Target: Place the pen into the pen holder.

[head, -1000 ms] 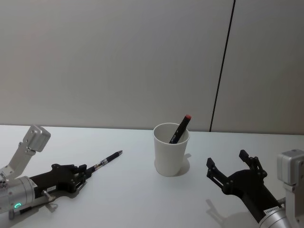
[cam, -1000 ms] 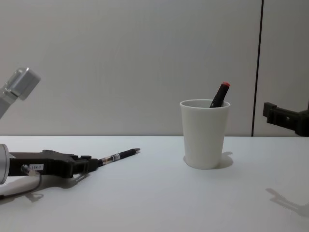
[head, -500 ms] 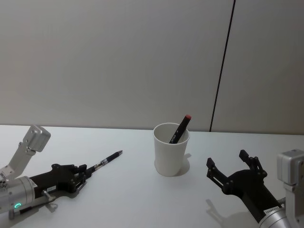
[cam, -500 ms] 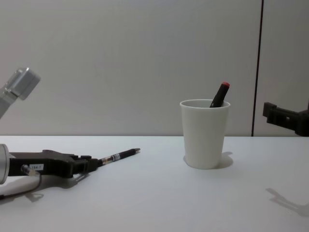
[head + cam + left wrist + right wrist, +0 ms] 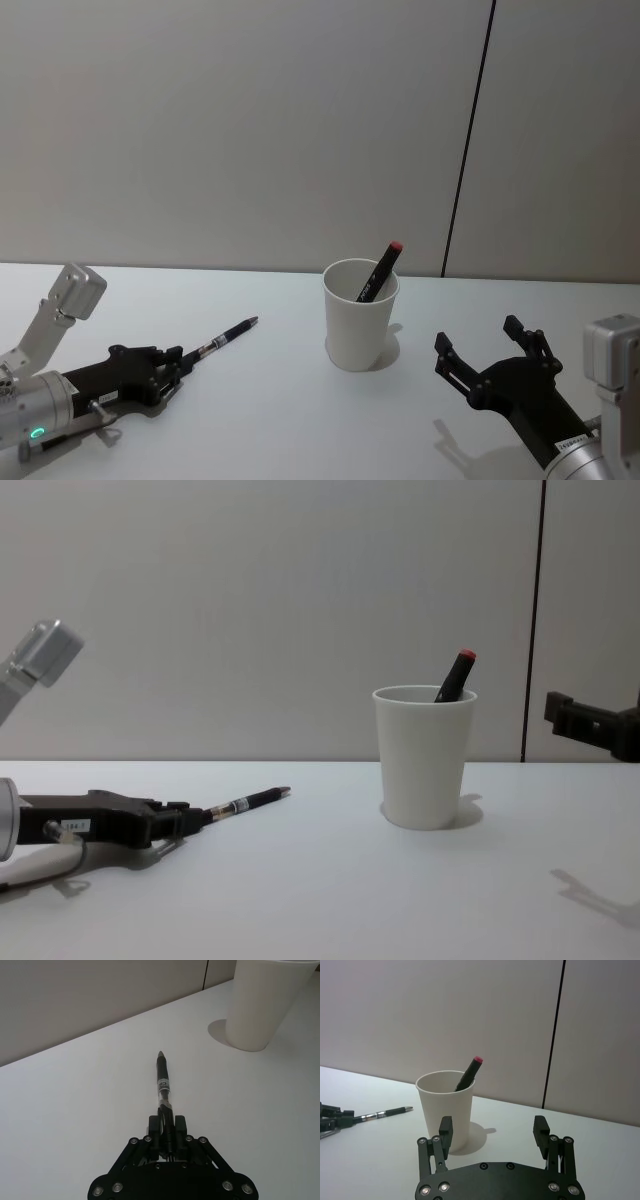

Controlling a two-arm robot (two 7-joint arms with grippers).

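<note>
A black pen (image 5: 229, 334) (image 5: 163, 1082) (image 5: 248, 802) (image 5: 386, 1113) lies low over the white table, its tip pointing toward the cup. My left gripper (image 5: 172, 364) (image 5: 167, 1132) (image 5: 180, 818) is shut on the pen's rear end. The pen holder, a white paper cup (image 5: 359, 315) (image 5: 424, 756) (image 5: 446, 1109) (image 5: 261, 1002), stands upright at the table's middle with a black red-capped marker (image 5: 379, 270) (image 5: 455, 675) (image 5: 469, 1073) leaning in it. My right gripper (image 5: 491, 354) (image 5: 493, 1132) hovers open to the right of the cup, holding nothing.
A bare white table (image 5: 270, 400) stretches between the pen and the cup. A plain grey wall with a dark vertical seam (image 5: 468, 140) stands behind the table.
</note>
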